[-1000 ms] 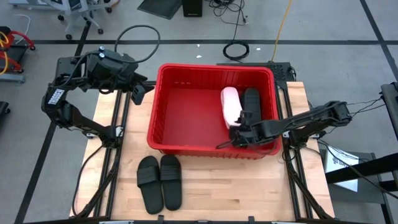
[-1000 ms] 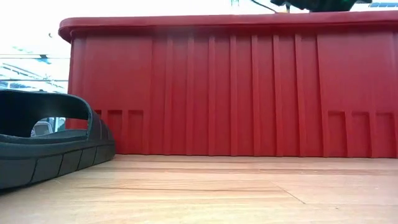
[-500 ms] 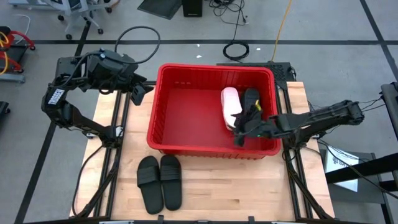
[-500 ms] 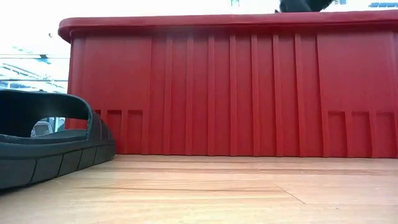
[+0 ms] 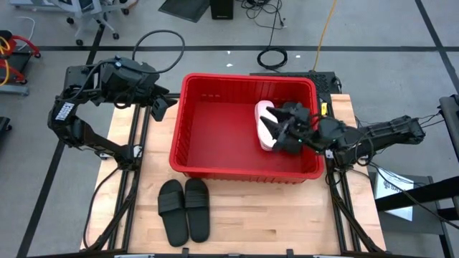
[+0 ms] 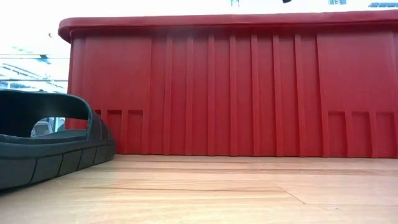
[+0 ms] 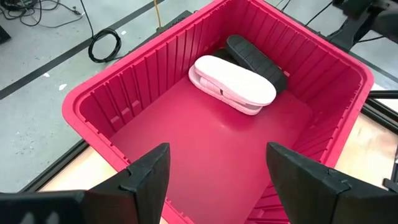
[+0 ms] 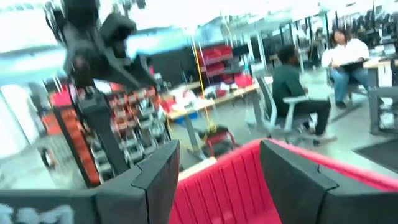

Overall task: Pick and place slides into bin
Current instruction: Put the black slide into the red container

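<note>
The red bin (image 5: 215, 136) stands mid-table. On its floor at the far right lie a pale pink slide (image 5: 264, 115) and a black slide (image 7: 255, 57), side by side. Two more black slides (image 5: 183, 209) lie soles down on the table in front of the bin. One of them fills the left of the low view (image 6: 43, 140). My right gripper (image 5: 281, 130) hovers open above the slides in the bin, about level, with nothing between its fingers (image 8: 217, 180). My left gripper (image 5: 159, 106) waits open, high beside the bin's far left corner (image 7: 217, 186).
The bin's left half (image 7: 186, 137) holds nothing. Bare wood (image 5: 287, 215) lies to the right of the two slides on the table. Cables and chairs are on the floor beyond the table. People sit at desks far off in the right wrist view (image 8: 292, 93).
My right gripper has risen out of the bin's near right part and drifted a little toward the far edge. It has tipped from pointing down to about level, still open. The slides in the bin and on the table have not moved.
</note>
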